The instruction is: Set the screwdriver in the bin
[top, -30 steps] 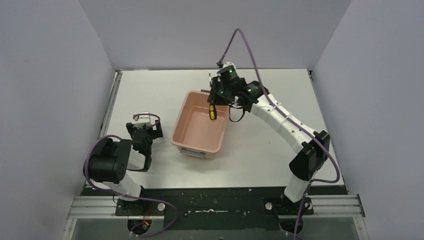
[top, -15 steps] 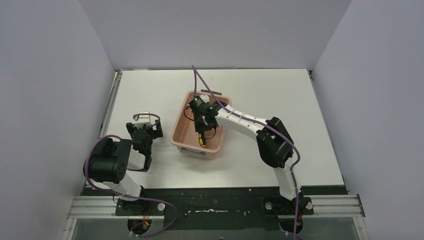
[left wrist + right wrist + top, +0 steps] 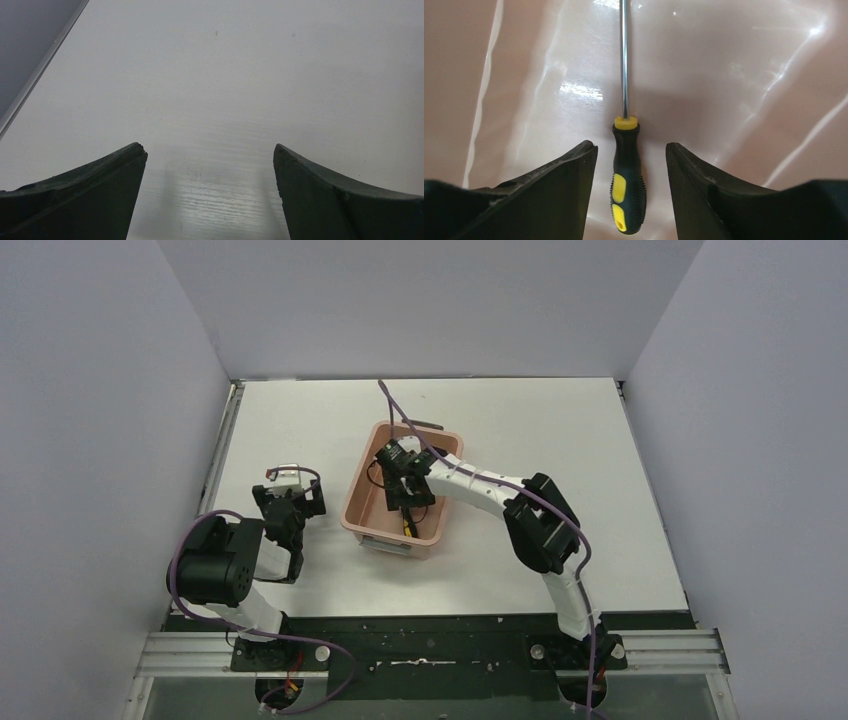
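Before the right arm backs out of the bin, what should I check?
1. Screwdriver inside the bin: ok.
2. Right gripper open, a gap on each side of the screwdriver: ok.
3. Screwdriver resting fully on the bin floor: cannot tell.
4. Purple cable clear of the bin rim: cannot tell.
5. Left gripper open over the table, away from the bin: ok.
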Controlling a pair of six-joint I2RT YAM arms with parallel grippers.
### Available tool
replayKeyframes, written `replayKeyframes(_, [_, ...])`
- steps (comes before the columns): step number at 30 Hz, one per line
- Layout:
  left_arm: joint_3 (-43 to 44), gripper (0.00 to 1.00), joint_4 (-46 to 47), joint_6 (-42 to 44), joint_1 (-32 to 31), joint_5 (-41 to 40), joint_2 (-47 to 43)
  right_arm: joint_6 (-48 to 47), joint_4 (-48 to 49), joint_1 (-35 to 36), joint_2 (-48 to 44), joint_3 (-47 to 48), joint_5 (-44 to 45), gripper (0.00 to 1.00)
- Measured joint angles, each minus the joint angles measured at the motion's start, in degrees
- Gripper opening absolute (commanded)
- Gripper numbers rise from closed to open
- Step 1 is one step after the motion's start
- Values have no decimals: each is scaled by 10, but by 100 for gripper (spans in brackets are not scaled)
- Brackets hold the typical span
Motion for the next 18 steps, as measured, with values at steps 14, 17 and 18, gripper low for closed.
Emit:
replayKeyframes(14, [0,97,0,0,0,0,0,-111,67,-22,-263,-21,42,100])
replayKeyframes(17, [0,97,0,0,0,0,0,-155,150,-84,-387,-132,59,100])
replayKeyframes(18, [0,97,0,0,0,0,0,-167,172,-108,-419,-169,69,100])
